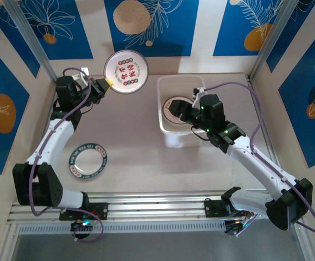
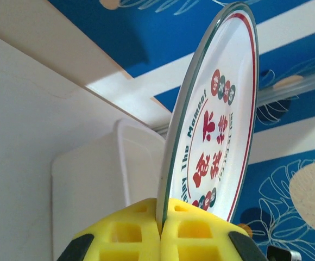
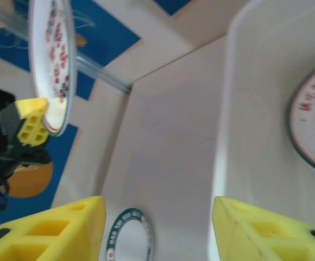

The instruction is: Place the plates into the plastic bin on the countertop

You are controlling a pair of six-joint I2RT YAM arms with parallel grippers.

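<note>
White plastic bin (image 1: 176,140), far right: patterned plate (image 3: 309,122) inside. Left gripper (image 1: 106,84) clamps red-lettered plate (image 1: 126,72) by rim, raised far left. Right gripper (image 1: 176,110) open over bin. Green-rimmed plate (image 1: 88,160) on countertop (image 1: 136,141), near left. Two to go.

A red-and-green printed plate (image 2: 217,119) is clamped upright by the left gripper (image 2: 161,223) at bottom centre; the plastic bin (image 2: 98,179) is seen at lower left.

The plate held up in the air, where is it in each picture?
Top view: plate upper middle, left of the bin.
Left wrist: plate centre-right, pinched in the left gripper.
Right wrist: plate top left.
Shared landmark: the white bin.
</note>
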